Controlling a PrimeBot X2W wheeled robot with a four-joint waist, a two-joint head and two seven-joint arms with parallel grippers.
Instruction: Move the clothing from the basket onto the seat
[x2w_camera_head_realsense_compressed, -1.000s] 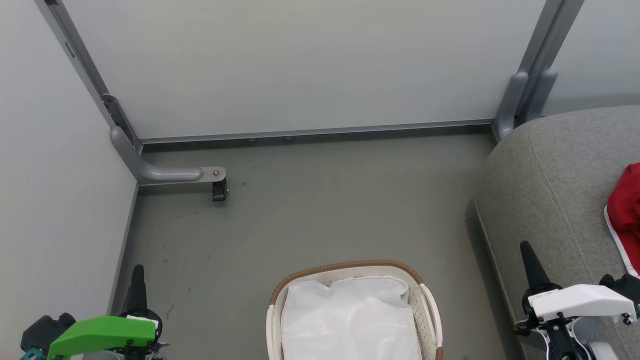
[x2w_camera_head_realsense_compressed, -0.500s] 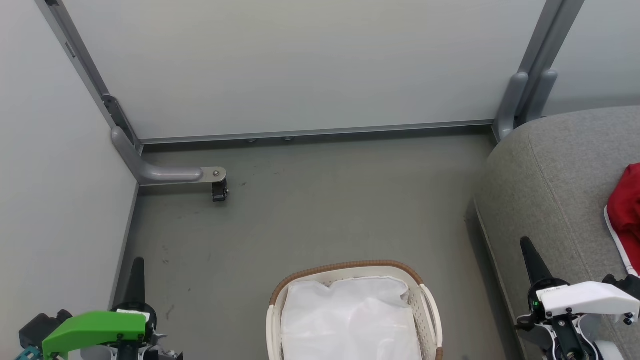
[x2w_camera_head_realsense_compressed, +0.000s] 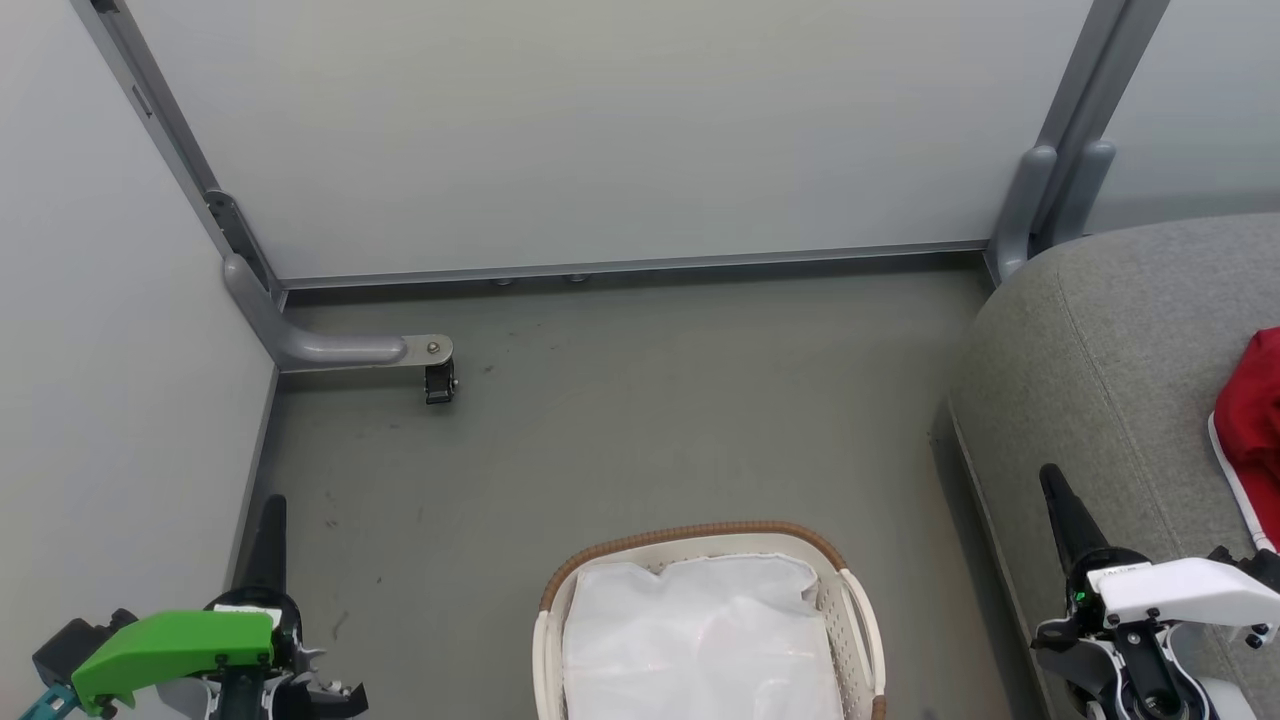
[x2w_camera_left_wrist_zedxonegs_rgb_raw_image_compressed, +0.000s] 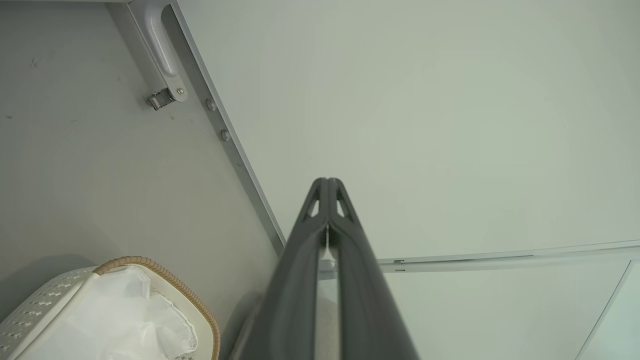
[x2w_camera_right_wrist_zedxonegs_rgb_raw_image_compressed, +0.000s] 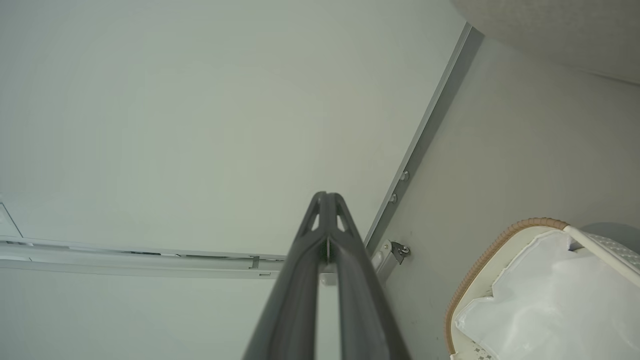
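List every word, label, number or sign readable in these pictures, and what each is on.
No text can be read.
Small label on the body of the right gripper: too small to read.
White patch on the body of the left gripper: too blurred to read.

A grey metal bracket (x2w_camera_head_realsense_compressed: 340, 350) with a small black caster (x2w_camera_head_realsense_compressed: 439, 383) sits on the grey floor (x2w_camera_head_realsense_compressed: 620, 420) ahead of the left pincer (x2w_camera_head_realsense_compressed: 270, 530), at the foot of the pale wall panel (x2w_camera_head_realsense_compressed: 600, 130). Grey posts (x2w_camera_head_realsense_compressed: 1035, 195) rise far ahead of the right pincer (x2w_camera_head_realsense_compressed: 1062, 505).
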